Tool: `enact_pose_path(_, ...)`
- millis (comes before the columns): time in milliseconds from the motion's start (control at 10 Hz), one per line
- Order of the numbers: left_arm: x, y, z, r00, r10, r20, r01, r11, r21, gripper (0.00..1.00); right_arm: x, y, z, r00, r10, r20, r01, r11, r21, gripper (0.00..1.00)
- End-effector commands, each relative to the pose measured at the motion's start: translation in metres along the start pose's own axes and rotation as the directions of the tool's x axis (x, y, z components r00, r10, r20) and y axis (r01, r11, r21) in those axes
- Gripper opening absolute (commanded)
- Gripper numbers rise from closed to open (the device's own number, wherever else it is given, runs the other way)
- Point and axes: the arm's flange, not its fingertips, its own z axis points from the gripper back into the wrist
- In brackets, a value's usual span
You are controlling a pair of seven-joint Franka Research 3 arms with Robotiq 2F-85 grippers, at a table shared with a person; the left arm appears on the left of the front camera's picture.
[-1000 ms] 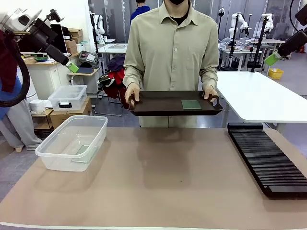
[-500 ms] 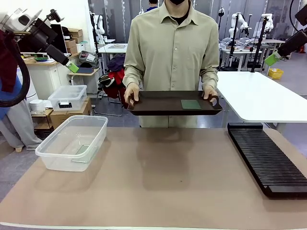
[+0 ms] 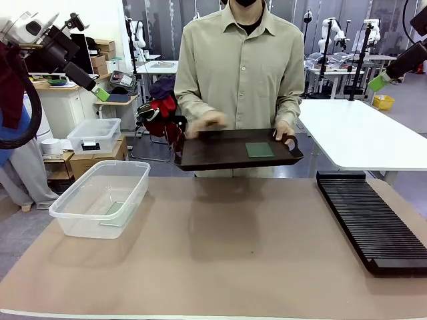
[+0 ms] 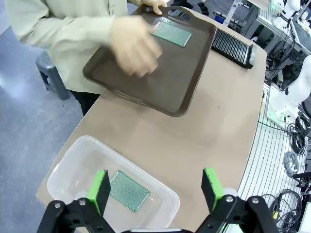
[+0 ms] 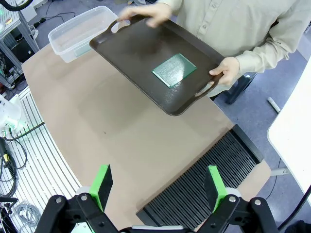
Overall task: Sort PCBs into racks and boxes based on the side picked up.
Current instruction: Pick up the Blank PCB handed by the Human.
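Observation:
A person at the far side holds a dark brown tray by one handle. On it lies a green PCB. The person's other hand is blurred above the tray. A second PCB rests flat in the clear box at the table's left. The long black rack runs along the right side. My left gripper hangs open high over the box. Raised at the upper right, my right gripper is open with nothing in it.
The brown table top stretches bare between box and rack. A smaller lidded clear box stands on cartons behind the left edge. A white table sits beyond the rack. Cables lie on the floor.
The person's hand on the picture's left has let go of the tray handle and moved over the tray. The tray has shifted slightly left and lower. Both arms stay still.

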Motion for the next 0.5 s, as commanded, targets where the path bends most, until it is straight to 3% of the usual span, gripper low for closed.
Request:
enact_pose_path(0,0.0023,0.0026,0.0,1.0,-0.002,0.0,0.002,1.0,0.002,1.0,-0.0007,0.0018,-0.0002,1.0,0.007,-0.005,-0.007,1.0,0.002,1.0)
enact_pose_path(400,0.0023,0.0026,0.0,1.0,-0.002,0.0,0.002,1.0,0.002,1.0,-0.0007,0.0018,-0.0002,1.0,0.007,-0.005,-0.007,1.0,0.002,1.0)
